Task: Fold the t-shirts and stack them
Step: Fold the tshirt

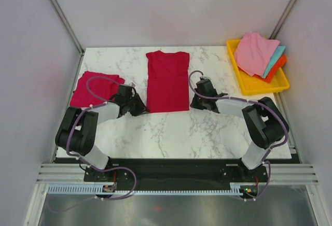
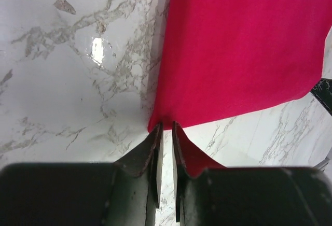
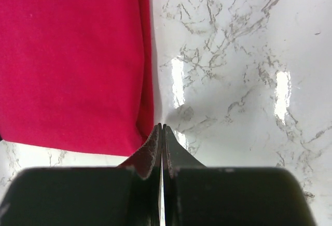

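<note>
One crimson t-shirt [image 1: 167, 81] lies in the middle of the marble table as a long strip, sleeves folded in. A second t-shirt [image 1: 93, 88] lies folded near the left edge. My left gripper [image 1: 141, 107] is low at the strip's near left corner. In the left wrist view its jaws [image 2: 166, 127] stand a narrow gap apart, with bare marble between them and the cloth corner [image 2: 155, 122] just at the tips. My right gripper [image 1: 194, 101] is at the strip's near right corner. Its jaws [image 3: 162, 127] are shut tip to tip, just beside the cloth edge [image 3: 148, 117], with no cloth visible between them.
A yellow tray [image 1: 254, 87] at the back right holds a pink cloth [image 1: 254, 52] on top of teal and orange ones. Grey walls enclose the table on three sides. Both arm bases stand at the near edge.
</note>
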You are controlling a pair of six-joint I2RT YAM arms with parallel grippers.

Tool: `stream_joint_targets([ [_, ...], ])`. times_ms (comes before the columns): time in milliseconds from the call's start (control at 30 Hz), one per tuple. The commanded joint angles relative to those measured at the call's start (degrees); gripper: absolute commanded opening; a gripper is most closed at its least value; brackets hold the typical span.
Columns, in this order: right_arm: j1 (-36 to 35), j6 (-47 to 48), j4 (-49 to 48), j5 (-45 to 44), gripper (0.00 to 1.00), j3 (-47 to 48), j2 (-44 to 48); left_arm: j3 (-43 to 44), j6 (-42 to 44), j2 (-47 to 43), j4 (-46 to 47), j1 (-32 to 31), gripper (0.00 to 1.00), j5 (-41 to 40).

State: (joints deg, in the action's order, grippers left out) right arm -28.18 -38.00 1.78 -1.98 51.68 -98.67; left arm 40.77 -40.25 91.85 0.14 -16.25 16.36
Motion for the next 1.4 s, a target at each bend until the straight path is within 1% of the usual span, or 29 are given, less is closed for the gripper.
stream_joint_targets([
  [0,0.1,-0.7,0.5,-0.3,0.01,0.9,0.4,0.0,2.5,-4.5,-1.4,-0.4,0.2,-2.4],
  [33,0.1,-0.5,0.5,-0.4,0.06,0.5,1.0,-0.4,2.8,-5.7,-1.5,-0.6,0.25,-2.6],
  [100,0.1,-0.3,0.4,-1.2,0.18,-0.1,3.3,-1.8,3.1,-9.7,-1.3,-1.0,0.32,-3.8],
  [133,0.1,-0.1,0.1,-1.4,0.28,-0.9,4.0,-2.9,3.2,-11.1,-1.3,-1.2,0.39,-4.3],
  [233,-0.2,-0.3,-1.0,-0.7,0.33,-2.5,6.5,-3.9,3.2,-14.0,-1.1,-1.3,0.48,-5.5],
  [333,-1.3,-0.4,-1.3,0.1,0.39,-3.1,7.2,-3.9,3.2,-13.6,-1.1,-1.3,0.49,-5.6],
  [433,-1.9,-0.8,-3.4,1.0,0.43,-3.2,6.7,-3.1,3.2,-11.8,-1.2,-1.2,0.47,-4.8],
  [667,-1.9,-1.5,-4.0,1.9,0.43,-1.7,1.3,-1.8,3.1,-8.2,-1.2,-1.3,0.44,-4.8],
  [867,-1.2,-1.8,-3.1,1.9,0.42,-1.1,-0.7,-1.4,3.1,-6.9,-1.6,-1.3,0.42,-5.0],
  [933,-1.3,-2.0,-3.3,1.8,0.41,-0.9,-1.2,-1.1,3.1,-5.9,-1.7,-1.3,0.42,-5.2],
  [967,-1.2,-2.0,-3.4,4.1,0.4,-0.8,-1.9,-1.0,3.0,-5.5,-1.9,-1.3,0.41,-5.0],
  [1100,-1.3,-2.2,-3.8,5.1,0.33,-0.4,-2.7,-0.3,2.8,-3.8,-2.2,-1.2,0.4,-4.8],
  [1233,-1.3,-1.8,-3.9,5.1,0.29,-0.5,-2.2,0.4,2.7,-2.9,-2.2,-1.2,0.4,-5.5],
  [1367,-1.3,-1.8,-4.1,5.4,0.29,-0.4,-2.6,1.7,2.5,-1.2,-2.1,-1.2,0.43,-5.6],
])
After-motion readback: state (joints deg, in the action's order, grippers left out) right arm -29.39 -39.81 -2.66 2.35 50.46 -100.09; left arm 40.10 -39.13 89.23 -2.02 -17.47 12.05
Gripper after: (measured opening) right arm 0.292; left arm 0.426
